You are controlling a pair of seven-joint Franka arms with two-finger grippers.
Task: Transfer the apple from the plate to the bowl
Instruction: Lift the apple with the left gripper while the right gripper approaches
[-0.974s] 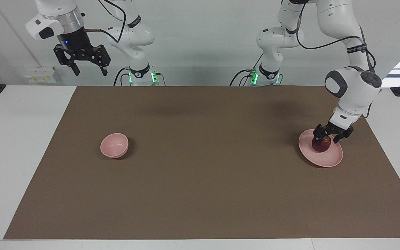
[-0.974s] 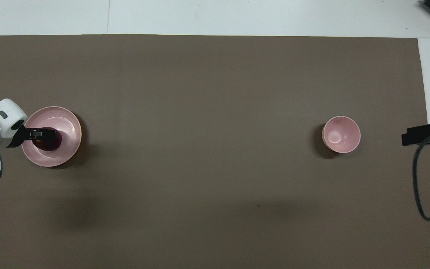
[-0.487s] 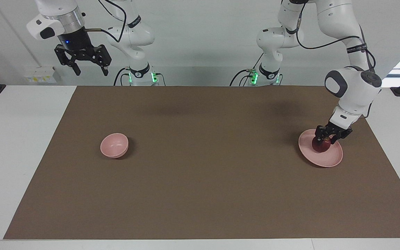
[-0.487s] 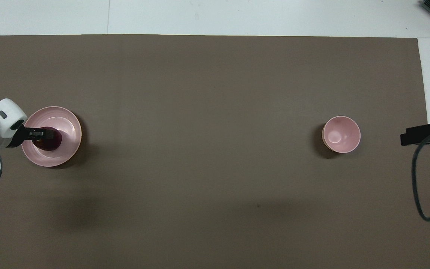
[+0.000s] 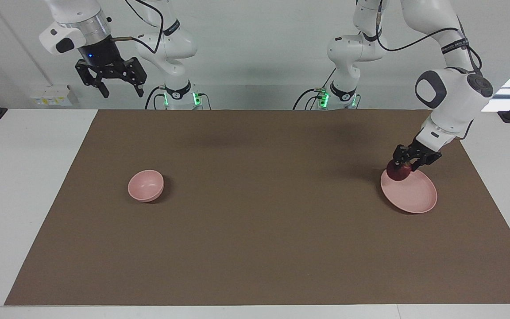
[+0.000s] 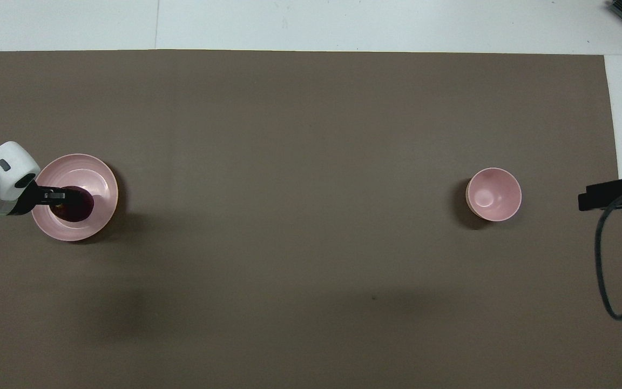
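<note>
Lifted off since a second ago: small round dark red apple (image 5: 397,171), then resting mid-plate, now raised and clenched in the left end effector (image 5: 404,167), hanging just over the flat pale pink plate (image 5: 414,197) directly below. Pickup judged done; carry comes next. Small deep pale pink bowl (image 5: 146,185) well apart from that end effector, toward the right arm's end of the brown-covered counter (image 5: 255,248). Right end effector (image 5: 119,87) waiting high, fingers spread, holding nothing.

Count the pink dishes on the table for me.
2: the plate at the left arm's end, under the apple the left gripper holds, and the bowl toward the right arm's end.
</note>
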